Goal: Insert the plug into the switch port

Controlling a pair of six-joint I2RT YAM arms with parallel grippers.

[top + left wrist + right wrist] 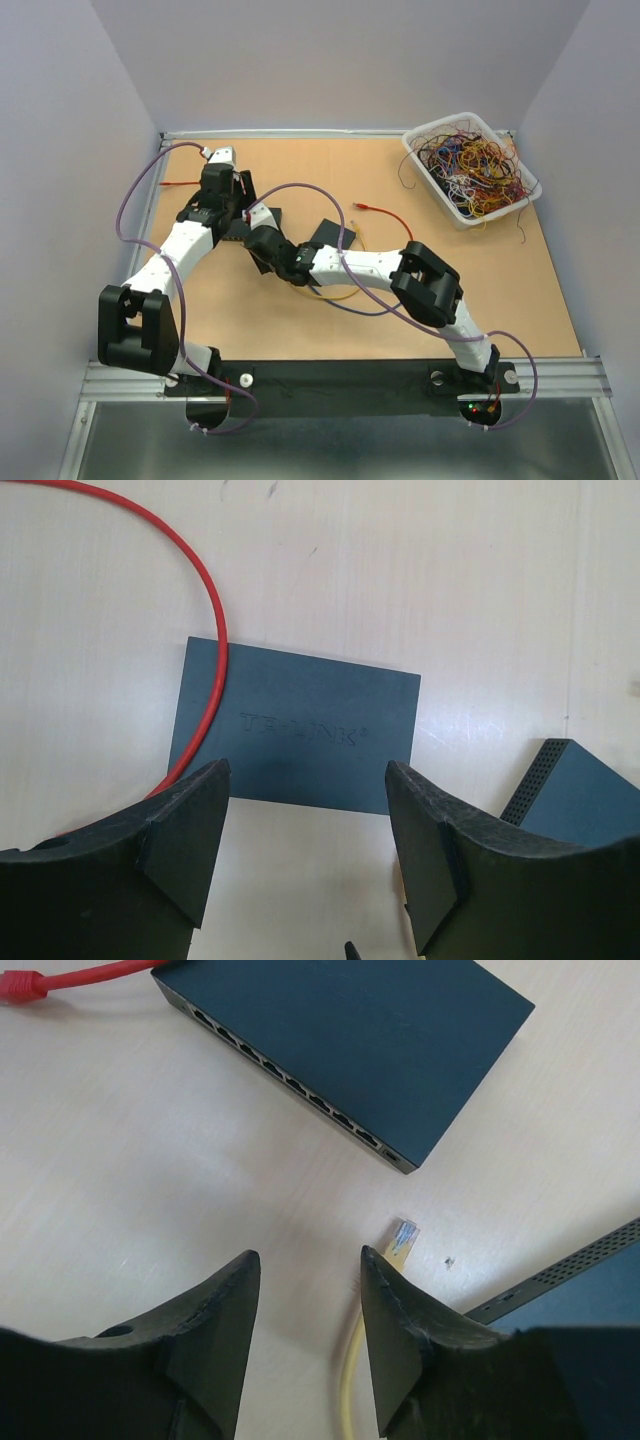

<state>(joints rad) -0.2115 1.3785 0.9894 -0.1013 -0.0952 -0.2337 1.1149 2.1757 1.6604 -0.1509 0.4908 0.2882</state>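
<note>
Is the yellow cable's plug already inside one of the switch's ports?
No, the yellow plug lies on the table, apart from the switch.

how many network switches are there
2: a ported switch ahead of the right gripper, a vented switch in its wrist view's lower right. More may be hidden.
</note>
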